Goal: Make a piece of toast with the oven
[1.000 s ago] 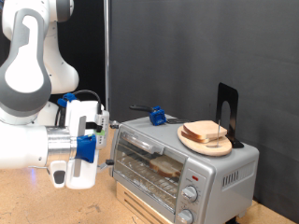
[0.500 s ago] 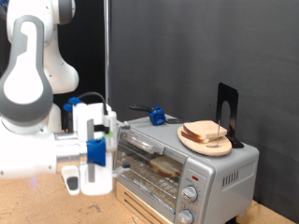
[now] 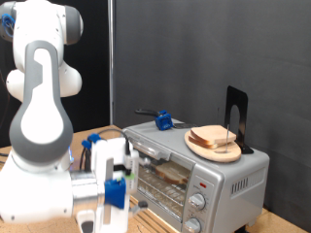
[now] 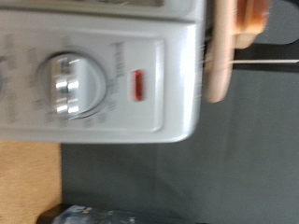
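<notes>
the white robot arm's claw [image 3: 115, 186] sits low at the exterior view's lower left, just in front of the boxy silver-grey toaster oven [image 3: 228, 180] on the wooden worktop [image 3: 80, 142]. whether the claw is wide or narrow i cannot tell; nothing shows between its fingers. a pale tan slice of toast [image 3: 173, 173] lies inside behind the glass door. the round wooden plate [image 3: 214, 148] on the oven's top carries more bread. the wrist view shows a round knob [image 4: 65, 82] and a small red light [image 4: 138, 85], blurred.

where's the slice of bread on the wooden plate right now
Exterior view's right: the pale tan bread slice lies on the round wooden plate atop the silver-grey toaster oven.
</notes>
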Motion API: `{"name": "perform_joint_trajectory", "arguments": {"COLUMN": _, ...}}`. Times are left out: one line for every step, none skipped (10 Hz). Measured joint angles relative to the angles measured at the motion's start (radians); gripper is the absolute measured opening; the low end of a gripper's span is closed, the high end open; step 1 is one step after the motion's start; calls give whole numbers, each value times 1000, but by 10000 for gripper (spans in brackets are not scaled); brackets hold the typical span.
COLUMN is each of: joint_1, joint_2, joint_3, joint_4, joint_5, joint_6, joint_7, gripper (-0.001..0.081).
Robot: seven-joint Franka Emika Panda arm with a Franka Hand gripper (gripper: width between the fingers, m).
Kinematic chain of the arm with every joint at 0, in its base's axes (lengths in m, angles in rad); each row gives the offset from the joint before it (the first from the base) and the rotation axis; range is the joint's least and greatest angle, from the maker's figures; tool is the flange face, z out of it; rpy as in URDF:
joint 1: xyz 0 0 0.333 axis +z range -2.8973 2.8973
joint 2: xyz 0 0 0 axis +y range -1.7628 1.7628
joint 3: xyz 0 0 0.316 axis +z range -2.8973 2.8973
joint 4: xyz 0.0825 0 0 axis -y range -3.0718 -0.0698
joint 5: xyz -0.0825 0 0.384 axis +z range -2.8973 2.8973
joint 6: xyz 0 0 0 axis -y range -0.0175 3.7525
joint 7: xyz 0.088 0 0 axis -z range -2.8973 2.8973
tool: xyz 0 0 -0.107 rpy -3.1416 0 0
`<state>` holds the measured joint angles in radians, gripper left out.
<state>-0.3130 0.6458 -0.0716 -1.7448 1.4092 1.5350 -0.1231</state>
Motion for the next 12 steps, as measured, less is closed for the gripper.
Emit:
{"name": "perform_joint_trajectory", "arguments": {"joint_1": 1, "joint_2": 42, "joint_3": 0, "joint_4": 53, "joint_5": -23, "joint_6": 11, "joint_7": 10, "gripper": 809}}
{"name": "perform_joint_trajectory", "arguments": {"joint_1": 2, "joint_2": 81, "joint_3": 0, "joint_4": 99, "joint_5": -40, "joint_6": 12, "joint_7": 11, "gripper": 809}}
{"name": "perform_joint_trajectory", "arguments": {"joint_1": 3, "joint_2": 114, "joint_3": 1, "joint_4": 133, "joint_5": -43, "joint_6": 12, "joint_7": 11, "gripper": 809}}
{"name": "perform_joint_trajectory", "arguments": {"joint_1": 2, "joint_2": 141, "joint_3": 2, "joint_4": 156, "joint_5": -42, "joint_6": 13, "joint_7": 6, "gripper": 809}}
{"name": "perform_joint_trajectory", "arguments": {"joint_1": 2, "joint_2": 165, "joint_3": 5, "joint_4": 173, "joint_5": -39, "joint_6": 12, "joint_7": -10, "gripper": 809}}
{"name": "perform_joint_trajectory", "arguments": {"joint_1": 2, "joint_2": 184, "joint_3": 12, "joint_4": 186, "joint_5": -31, "joint_6": 7, "joint_7": -27, "gripper": 809}}
{"name": "perform_joint_trajectory", "arguments": {"joint_1": 2, "joint_2": 197, "joint_3": 19, "joint_4": 196, "joint_5": -28, "joint_6": 0, "joint_7": -45, "gripper": 809}}
{"name": "perform_joint_trajectory", "arguments": {"joint_1": 2, "joint_2": 205, "joint_3": 24, "joint_4": 199, "joint_5": -27, "joint_6": -2, "joint_7": -60, "gripper": 809}}
{"name": "perform_joint_trajectory", "arguments": {"joint_1": 2, "joint_2": 214, "joint_3": 26, "joint_4": 208, "joint_5": -27, "joint_6": -2, "joint_7": -63, "gripper": 809}}
{"name": "perform_joint_trajectory", "arguments": {"joint_1": 3, "joint_2": 226, "joint_3": 28, "joint_4": 219, "joint_5": -28, "joint_6": -1, "joint_7": -59, "gripper": 809}}
{"name": "perform_joint_trajectory", "arguments": {"joint_1": 5, "joint_2": 241, "joint_3": 29, "joint_4": 235, "joint_5": -28, "joint_6": 0, "joint_7": -50, "gripper": 809}}
{"name": "perform_joint_trajectory", "arguments": {"joint_1": 9, "joint_2": 259, "joint_3": 30, "joint_4": 254, "joint_5": -28, "joint_6": 2, "joint_7": -42, "gripper": 809}}
